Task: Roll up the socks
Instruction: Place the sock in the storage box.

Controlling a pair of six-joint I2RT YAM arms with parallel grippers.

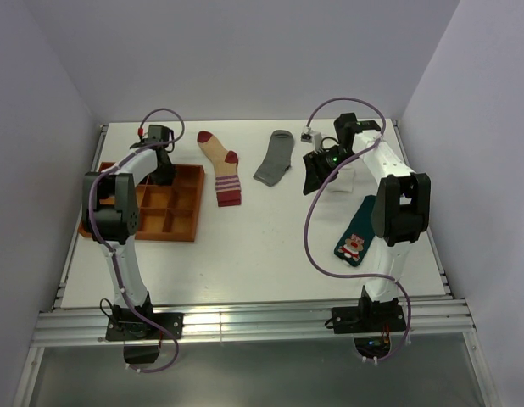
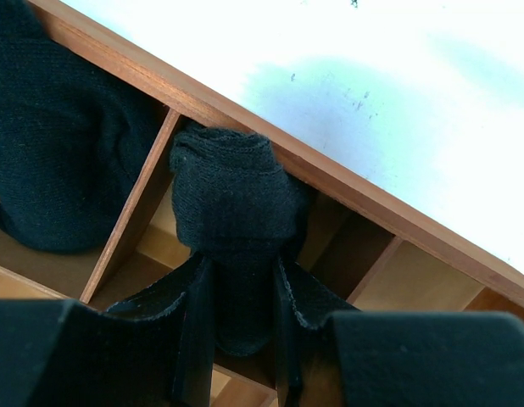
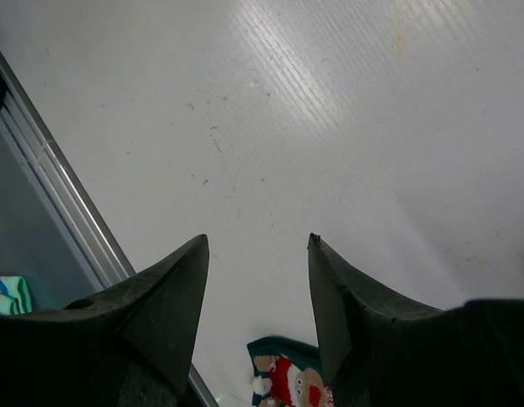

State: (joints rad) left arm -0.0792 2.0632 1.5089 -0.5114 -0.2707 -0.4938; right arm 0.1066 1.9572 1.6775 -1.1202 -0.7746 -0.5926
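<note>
Left claw (image 2: 242, 292) is clamped on a rolled black sock (image 2: 231, 191), one finger pressing each side of the bundle's lower half, and it hangs over a compartment of the orange tray (image 2: 347, 191), hard against the tray's outer wall. The step in hand looks like the drop-off: a finished roll going into its slot. Whether the roll already rests on the compartment floor, I cannot tell; the claw hides its lower end.

The next move, as I read it, calls for the claw to part its fingers gently and lift straight up. The knit could snag on a finger and drag the roll back out, or let it slacken.

The roll itself is a stubby, thick cylinder of ribbed black fabric. Its top end is tucked tight and rounded, and no loose tail shows. A second black sock (image 2: 50, 127) fills the compartment beside it, bunched and soft.

Right claw (image 3: 258, 254) hangs partly open and empty above the white surface (image 1: 270, 254), with the Christmas sock (image 1: 355, 233) lying flat just below it.

Out on the surface, the striped sock (image 1: 225, 174) and the grey sock (image 1: 275, 158) lie flat and unrolled, side by side and apart, so plenty of rolling is left.
</note>
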